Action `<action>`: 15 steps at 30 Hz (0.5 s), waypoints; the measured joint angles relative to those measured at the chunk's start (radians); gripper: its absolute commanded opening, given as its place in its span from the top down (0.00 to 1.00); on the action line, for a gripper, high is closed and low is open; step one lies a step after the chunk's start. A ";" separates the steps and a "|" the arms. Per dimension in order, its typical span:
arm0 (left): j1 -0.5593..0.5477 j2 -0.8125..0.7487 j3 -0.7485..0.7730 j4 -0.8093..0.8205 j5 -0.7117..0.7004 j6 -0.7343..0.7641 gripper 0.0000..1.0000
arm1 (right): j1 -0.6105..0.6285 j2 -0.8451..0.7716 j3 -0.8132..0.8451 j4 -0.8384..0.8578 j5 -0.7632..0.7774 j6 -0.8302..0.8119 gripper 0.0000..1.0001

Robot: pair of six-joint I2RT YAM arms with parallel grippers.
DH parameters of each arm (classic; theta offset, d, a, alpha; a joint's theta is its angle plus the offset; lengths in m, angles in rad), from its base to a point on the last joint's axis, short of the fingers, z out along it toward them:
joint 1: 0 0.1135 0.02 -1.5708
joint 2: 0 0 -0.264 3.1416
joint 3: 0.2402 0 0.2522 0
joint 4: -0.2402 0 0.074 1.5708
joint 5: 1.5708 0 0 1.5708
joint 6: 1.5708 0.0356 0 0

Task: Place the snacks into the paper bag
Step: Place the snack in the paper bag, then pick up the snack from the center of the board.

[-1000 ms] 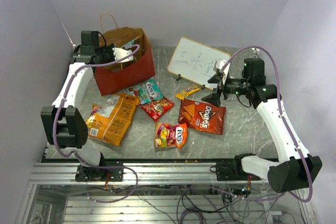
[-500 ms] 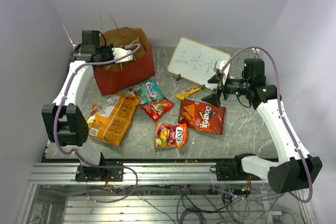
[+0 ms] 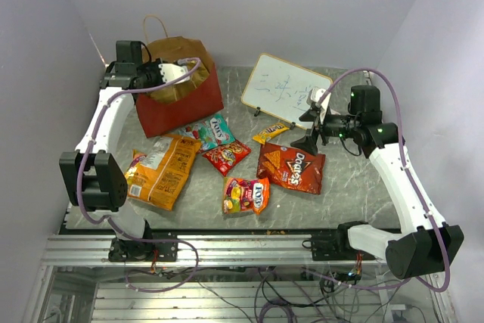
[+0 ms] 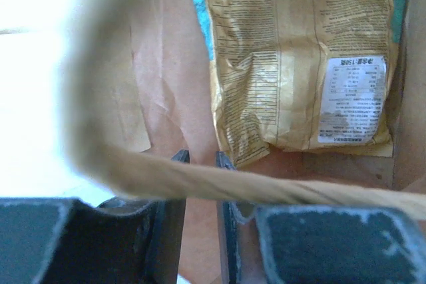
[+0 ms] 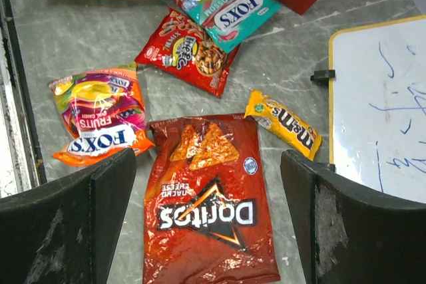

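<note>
The red paper bag [image 3: 181,107] stands at the back left. My left gripper [image 3: 181,75] is at its mouth. In the left wrist view its jaws [image 4: 202,164] stand almost together with nothing between them, and a twisted tan handle [image 4: 279,189] crosses in front. A tan chip bag [image 4: 299,51] lies inside against the kraft wall [image 4: 166,64]. My right gripper [image 3: 308,129] hovers open and empty [image 5: 208,164] above the Doritos bag [image 3: 291,166] [image 5: 210,211]. On the table lie an orange chip bag [image 3: 160,170], a teal Fox's pack [image 3: 212,131], a red pack [image 3: 225,156], a Fox's fruits pack [image 3: 246,194] and a yellow M&M's pack [image 3: 270,132].
A whiteboard [image 3: 286,88] with writing leans at the back right, close behind the M&M's pack [image 5: 283,123]; its edge shows in the right wrist view [image 5: 386,98]. Pale grey walls close in the table on three sides. A metal rail [image 3: 227,247] runs along the near edge.
My left gripper has shifted slightly up and back at the bag's mouth, and the bag's top has folded with it. The right arm and the snacks on the table have not moved.
</note>
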 measured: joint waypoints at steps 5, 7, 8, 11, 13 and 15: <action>0.000 -0.042 0.003 0.031 -0.008 -0.060 0.62 | 0.000 0.019 -0.016 -0.021 0.045 -0.023 0.10; 0.000 -0.065 0.003 0.046 -0.014 -0.092 0.61 | 0.000 0.035 -0.023 -0.029 0.072 -0.032 0.11; 0.000 -0.081 0.003 0.059 -0.020 -0.110 0.60 | 0.000 0.046 -0.030 -0.037 0.091 -0.039 0.11; 0.000 -0.129 0.003 0.097 -0.050 -0.177 0.54 | 0.000 0.076 -0.055 -0.055 0.151 -0.054 0.11; 0.000 -0.165 0.003 0.117 -0.080 -0.236 0.47 | 0.002 0.093 -0.077 -0.064 0.193 -0.063 0.11; 0.000 -0.195 0.003 0.120 -0.111 -0.291 0.41 | 0.005 0.112 -0.099 -0.069 0.237 -0.072 0.12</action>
